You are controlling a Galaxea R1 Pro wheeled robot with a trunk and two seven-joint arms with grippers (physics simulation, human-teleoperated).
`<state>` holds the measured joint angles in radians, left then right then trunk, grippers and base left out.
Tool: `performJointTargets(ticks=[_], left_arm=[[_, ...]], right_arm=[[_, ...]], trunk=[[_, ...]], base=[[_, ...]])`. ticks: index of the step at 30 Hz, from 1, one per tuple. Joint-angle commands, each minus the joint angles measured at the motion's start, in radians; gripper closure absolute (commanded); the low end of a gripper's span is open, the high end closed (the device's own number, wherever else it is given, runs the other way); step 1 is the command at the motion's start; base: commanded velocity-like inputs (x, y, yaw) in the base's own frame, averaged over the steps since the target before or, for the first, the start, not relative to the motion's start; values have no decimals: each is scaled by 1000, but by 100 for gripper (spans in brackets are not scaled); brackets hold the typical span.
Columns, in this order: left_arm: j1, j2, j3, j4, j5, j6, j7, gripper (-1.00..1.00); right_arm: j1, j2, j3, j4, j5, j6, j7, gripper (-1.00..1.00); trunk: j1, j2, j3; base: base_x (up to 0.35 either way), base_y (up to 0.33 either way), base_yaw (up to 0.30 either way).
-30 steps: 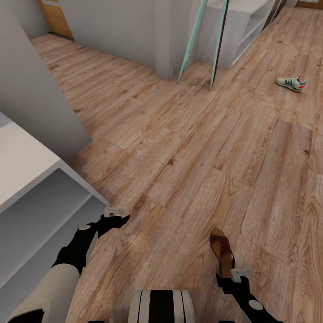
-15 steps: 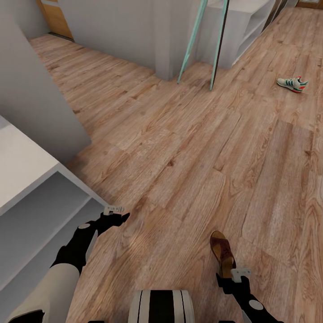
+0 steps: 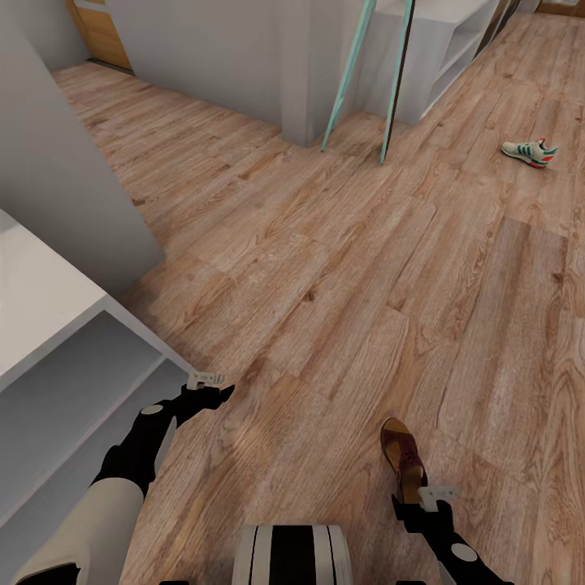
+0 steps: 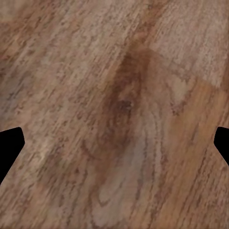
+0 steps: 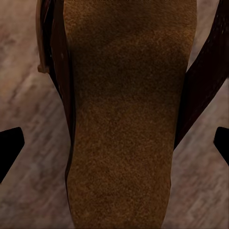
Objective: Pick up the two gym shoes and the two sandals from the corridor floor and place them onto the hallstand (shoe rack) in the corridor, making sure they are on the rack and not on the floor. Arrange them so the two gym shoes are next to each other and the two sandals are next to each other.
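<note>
- Corridor floor (image 3: 341, 268): bare wood planks. One gym shoe (image 3: 529, 151) lies far ahead to my right, not collected.
- Hallstand (image 3: 49, 357): cut off at my left, shelf contents not visible.
- Sandal (image 3: 404, 459): on the floor directly under my right gripper (image 3: 436, 497), footbed up; fingers apart, not clamped. Step in hand, I judge: picking it. Next: descend, close.
- Left gripper (image 3: 206, 383): fingers apart, empty.

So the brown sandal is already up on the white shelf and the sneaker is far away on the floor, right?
Not quite. The brown sandal is on the wood floor, just ahead of the right gripper, not on the white shelf unit; the head view shows it. The sneaker is indeed far away on the floor.
</note>
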<state>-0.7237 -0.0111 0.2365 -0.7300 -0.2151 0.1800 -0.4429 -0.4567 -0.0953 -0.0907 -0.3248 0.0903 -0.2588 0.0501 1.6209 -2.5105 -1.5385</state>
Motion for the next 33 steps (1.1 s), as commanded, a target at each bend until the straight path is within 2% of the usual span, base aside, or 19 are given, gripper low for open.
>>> performJointTargets(ticks=[1, 16, 26, 33], left_arm=[[0, -1, 6, -2, -5, 6, -8, -100], [1, -1, 5, -3, -6, 7, -9, -100], [1, -1, 5, -3, -6, 7, -9, -100], [1, -1, 5, -4, -6, 7, -9, -100]], right_arm=[[0, 0, -9, 1, 9, -4, 5, -100], [0, -4, -9, 1, 9, -4, 5, -100], [0, -4, -9, 1, 9, -4, 5, -100], [0, -4, -8, 1, 9, -4, 5, -100]], trunk=[[0, 0, -1], [0, 0, -1], [4, -3, -39], [4, -3, -39]], base=[[0, 0, 0], [0, 0, 0], [0, 0, 0], [0, 0, 0]])
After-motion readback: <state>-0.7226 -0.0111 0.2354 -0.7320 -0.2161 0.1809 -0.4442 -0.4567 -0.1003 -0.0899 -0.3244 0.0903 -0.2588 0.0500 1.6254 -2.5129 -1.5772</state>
